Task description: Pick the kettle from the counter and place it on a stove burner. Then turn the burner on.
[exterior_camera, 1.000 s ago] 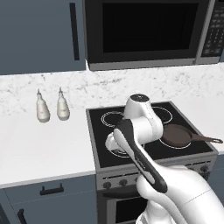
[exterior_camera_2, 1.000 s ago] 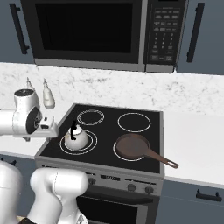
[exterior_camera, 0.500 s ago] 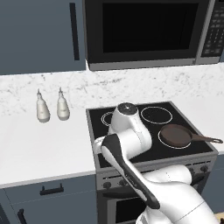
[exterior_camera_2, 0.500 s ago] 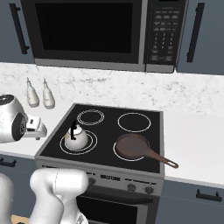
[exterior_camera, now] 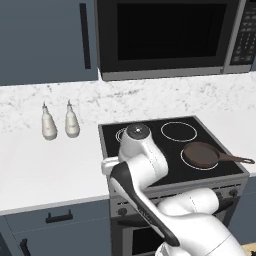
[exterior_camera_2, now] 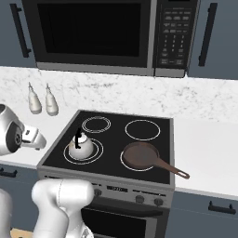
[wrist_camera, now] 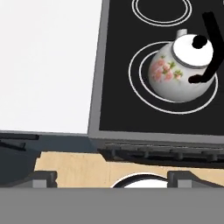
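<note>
Near me, my gripper [wrist_camera: 112, 179] hangs beyond the stove's front edge, fingers spread wide, pinching nothing. Farther on, I see the kettle [exterior_camera_2: 81, 148] upright on the stove burner [exterior_camera_2: 94, 155], front left of the cooktop [exterior_camera_2: 116, 144]; the frying pan [exterior_camera_2: 142, 155] sits beside it.

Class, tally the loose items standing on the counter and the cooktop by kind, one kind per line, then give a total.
Kettle: 1
Frying pan: 1
White bottles: 2
Total: 4
</note>
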Motion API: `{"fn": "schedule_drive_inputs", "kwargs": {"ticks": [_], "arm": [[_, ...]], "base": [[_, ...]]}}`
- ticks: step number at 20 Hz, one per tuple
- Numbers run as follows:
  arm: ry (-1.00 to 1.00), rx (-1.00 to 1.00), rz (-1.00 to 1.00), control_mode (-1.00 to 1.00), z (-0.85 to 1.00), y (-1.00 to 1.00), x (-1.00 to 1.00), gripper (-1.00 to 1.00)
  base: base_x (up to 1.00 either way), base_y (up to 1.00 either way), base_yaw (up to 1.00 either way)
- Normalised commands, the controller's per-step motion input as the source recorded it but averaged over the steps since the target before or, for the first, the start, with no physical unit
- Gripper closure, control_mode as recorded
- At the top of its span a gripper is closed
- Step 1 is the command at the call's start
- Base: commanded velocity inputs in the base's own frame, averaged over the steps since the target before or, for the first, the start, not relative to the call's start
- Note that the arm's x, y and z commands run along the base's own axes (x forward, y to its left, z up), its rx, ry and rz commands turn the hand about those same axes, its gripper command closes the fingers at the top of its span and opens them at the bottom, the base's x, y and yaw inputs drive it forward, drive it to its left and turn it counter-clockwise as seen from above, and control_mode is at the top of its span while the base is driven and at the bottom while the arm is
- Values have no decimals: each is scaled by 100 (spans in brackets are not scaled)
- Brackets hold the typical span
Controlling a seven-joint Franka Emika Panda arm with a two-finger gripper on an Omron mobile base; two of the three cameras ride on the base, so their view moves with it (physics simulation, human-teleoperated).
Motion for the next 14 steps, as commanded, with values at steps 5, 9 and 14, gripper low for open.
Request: {"fn": "schedule_drive_inputs", "kwargs": {"ticks": [5,9,14], "arm": [[-5,0,-14,-100,-21,29,-12,-100],[0,0,-12,-100,-34,31,-13,-100],[-6,0,-6,-100,-23,0,-17,-100]], "base": [[0,0,0],[0,0,0],[0,0,0]]}}
